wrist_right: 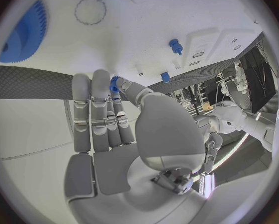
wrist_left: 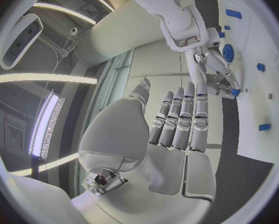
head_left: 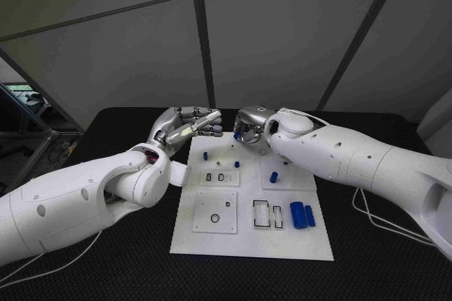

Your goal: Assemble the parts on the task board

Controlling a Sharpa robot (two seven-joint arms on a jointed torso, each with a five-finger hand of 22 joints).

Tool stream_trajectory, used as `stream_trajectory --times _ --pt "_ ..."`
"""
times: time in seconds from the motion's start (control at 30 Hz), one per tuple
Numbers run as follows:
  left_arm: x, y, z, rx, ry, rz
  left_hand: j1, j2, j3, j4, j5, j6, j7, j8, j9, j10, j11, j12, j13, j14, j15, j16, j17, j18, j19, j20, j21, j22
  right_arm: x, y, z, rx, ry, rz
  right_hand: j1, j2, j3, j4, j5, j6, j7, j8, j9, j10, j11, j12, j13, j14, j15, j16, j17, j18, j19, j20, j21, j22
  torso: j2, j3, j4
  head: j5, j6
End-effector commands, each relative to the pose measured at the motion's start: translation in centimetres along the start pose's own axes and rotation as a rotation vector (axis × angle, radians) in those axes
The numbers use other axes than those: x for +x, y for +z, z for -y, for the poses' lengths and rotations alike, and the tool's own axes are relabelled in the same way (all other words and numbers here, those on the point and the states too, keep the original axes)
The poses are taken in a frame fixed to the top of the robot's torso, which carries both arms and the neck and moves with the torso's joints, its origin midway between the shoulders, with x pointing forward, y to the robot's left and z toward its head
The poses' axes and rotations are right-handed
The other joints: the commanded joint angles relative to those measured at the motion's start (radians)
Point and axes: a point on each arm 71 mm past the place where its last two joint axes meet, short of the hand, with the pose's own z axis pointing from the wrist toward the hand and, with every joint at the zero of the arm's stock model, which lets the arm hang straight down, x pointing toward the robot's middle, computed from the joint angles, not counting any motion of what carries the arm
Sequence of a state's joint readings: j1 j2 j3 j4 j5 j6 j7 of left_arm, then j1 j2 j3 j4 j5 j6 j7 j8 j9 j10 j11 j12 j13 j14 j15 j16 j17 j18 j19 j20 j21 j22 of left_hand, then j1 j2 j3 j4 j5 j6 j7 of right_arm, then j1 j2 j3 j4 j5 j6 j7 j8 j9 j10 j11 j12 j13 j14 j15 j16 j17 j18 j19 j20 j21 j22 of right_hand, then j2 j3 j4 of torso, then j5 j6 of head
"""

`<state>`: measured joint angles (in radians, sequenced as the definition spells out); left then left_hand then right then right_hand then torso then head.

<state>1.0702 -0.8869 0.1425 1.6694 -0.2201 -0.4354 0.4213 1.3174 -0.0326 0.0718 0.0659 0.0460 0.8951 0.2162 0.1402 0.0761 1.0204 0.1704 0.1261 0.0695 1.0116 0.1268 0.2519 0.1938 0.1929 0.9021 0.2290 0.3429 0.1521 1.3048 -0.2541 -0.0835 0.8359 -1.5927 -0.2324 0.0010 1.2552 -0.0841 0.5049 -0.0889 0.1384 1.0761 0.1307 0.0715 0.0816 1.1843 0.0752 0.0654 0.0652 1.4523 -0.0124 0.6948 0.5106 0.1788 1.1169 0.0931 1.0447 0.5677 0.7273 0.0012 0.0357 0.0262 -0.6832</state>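
Pinching a small blue part (wrist_right: 114, 83), right hand (head_left: 253, 125) hovers at task board (head_left: 292, 242) far edge; left hand (head_left: 189, 126) beside it, fingers apart, empty. Judged next: seat part in its hole

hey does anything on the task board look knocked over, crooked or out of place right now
Nothing stands out. The task board lies flat and square on the table. The small blue parts near its far end stand upright, and the two blue cylinders lie side by side near its right edge. The right hand pinches one small blue piece; the left hand holds nothing.
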Motion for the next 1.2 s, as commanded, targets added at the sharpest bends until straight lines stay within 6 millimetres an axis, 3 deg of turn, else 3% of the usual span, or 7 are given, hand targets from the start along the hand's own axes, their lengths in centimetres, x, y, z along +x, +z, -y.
stream_trajectory --times 0.03,0.4,0.67,0.9,1.0,1.07,1.2 --pt "0.2 0.1 0.2 0.012 0.001 -0.015 0.000 0.013 -0.005 0.000 0.001 0.000 0.007 -0.004 -0.002 -0.001 0.002 -0.004 -0.001 -0.005 0.002 -0.004 0.001 -0.014 -0.001 0.004 -0.005 -0.001 0.0 0.1 -0.3 -0.015 0.002 -0.019 -0.008 -0.001 -0.001 0.007 0.000 -0.003 0.008 0.002 0.001 -0.006 0.004 -0.003 -0.002 -0.002 0.003 0.004 0.001 -0.011 -0.002 0.001 0.002 -0.001 -0.001 0.0001 -0.0024 0.000 -0.001" --pt "0.2 0.2 0.2 0.013 0.002 -0.016 0.000 0.013 -0.005 0.000 0.001 0.000 0.007 -0.004 -0.002 -0.001 0.002 -0.004 -0.001 -0.005 0.002 -0.004 0.001 -0.014 -0.001 0.004 -0.005 -0.001 0.1 0.2 -0.4 -0.009 0.001 -0.022 -0.010 -0.008 -0.005 0.010 0.001 -0.015 0.011 -0.006 -0.002 -0.022 0.008 -0.005 -0.003 -0.004 0.006 0.009 0.004 -0.009 -0.011 0.004 -0.002 -0.008 -0.001 0.0002 0.0000 -0.002 0.000" --pt "0.2 0.2 0.3 0.014 0.002 -0.016 0.002 0.014 -0.006 -0.001 0.001 0.001 0.007 -0.005 -0.002 -0.001 0.002 -0.005 -0.001 -0.005 0.002 -0.004 0.002 -0.014 -0.001 0.004 -0.005 -0.002 0.3 0.3 -0.3 0.005 -0.001 -0.049 0.006 -0.031 -0.077 0.011 0.006 -0.179 0.040 -0.010 -0.016 -0.215 0.041 0.000 -0.002 -0.049 0.036 0.000 -0.001 0.006 -0.085 0.030 -0.062 -0.100 0.000 -0.0005 -0.0006 0.000 0.001" --pt "0.0 0.2 0.3 0.014 0.004 -0.014 0.002 0.014 -0.006 -0.001 0.001 0.001 0.007 -0.005 -0.002 -0.001 0.002 -0.005 -0.001 -0.005 0.002 -0.004 0.002 -0.014 -0.001 0.004 -0.005 -0.002 0.1 0.0 0.1 0.013 0.000 -0.026 0.036 -0.024 -0.154 0.009 0.006 -0.292 0.030 -0.012 -0.017 -0.309 0.059 0.009 0.000 -0.081 0.049 -0.010 -0.013 0.006 -0.105 0.045 -0.080 -0.111 -0.001 -0.0001 -0.0029 0.001 0.000" --pt "-0.1 0.2 0.3 0.014 0.005 -0.012 0.002 0.014 -0.006 -0.001 0.001 0.001 0.007 -0.005 -0.002 -0.001 0.002 -0.005 -0.001 -0.005 0.002 -0.004 0.002 -0.014 -0.001 0.004 -0.005 -0.002 -0.3 -0.6 0.7 0.010 0.003 0.027 0.045 -0.017 -0.163 0.009 0.021 -0.246 0.024 0.000 -0.010 -0.285 0.053 0.032 0.005 -0.076 0.045 -0.005 -0.015 0.007 -0.101 0.043 -0.079 -0.112 -0.003 0.0006 -0.0047 -0.001 0.001" --pt "-0.4 0.1 0.3 0.013 0.008 -0.010 0.002 0.015 -0.006 -0.002 0.001 0.001 0.007 -0.005 -0.002 -0.001 0.002 -0.005 -0.001 -0.005 0.002 -0.004 0.002 -0.014 -0.001 0.004 -0.006 -0.002 -0.6 -1.3 1.4 0.007 0.021 0.068 0.048 -0.008 -0.167 0.011 0.031 -0.203 0.029 0.016 -0.002 -0.231 0.032 0.064 0.010 -0.060 0.027 0.001 -0.016 0.009 -0.091 0.029 -0.073 -0.111 -0.004 0.0011 -0.0076 -0.001 0.003" --pt "-1.4 0.1 0.1 0.009 0.020 0.008 0.002 0.016 -0.008 -0.002 0.001 0.004 0.005 -0.005 -0.001 0.003 0.001 -0.004 0.000 -0.005 0.002 -0.004 0.003 -0.014 -0.002 0.004 -0.006 -0.002 -1.1 -3.3 3.5 0.011 0.098 0.121 0.045 0.003 -0.157 0.019 0.031 -0.141 0.028 0.033 0.005 -0.135 0.022 0.102 0.009 -0.040 0.018 0.000 -0.022 0.007 -0.077 0.018 -0.066 -0.110 -0.012 0.0023 -0.0186 0.007 0.007"
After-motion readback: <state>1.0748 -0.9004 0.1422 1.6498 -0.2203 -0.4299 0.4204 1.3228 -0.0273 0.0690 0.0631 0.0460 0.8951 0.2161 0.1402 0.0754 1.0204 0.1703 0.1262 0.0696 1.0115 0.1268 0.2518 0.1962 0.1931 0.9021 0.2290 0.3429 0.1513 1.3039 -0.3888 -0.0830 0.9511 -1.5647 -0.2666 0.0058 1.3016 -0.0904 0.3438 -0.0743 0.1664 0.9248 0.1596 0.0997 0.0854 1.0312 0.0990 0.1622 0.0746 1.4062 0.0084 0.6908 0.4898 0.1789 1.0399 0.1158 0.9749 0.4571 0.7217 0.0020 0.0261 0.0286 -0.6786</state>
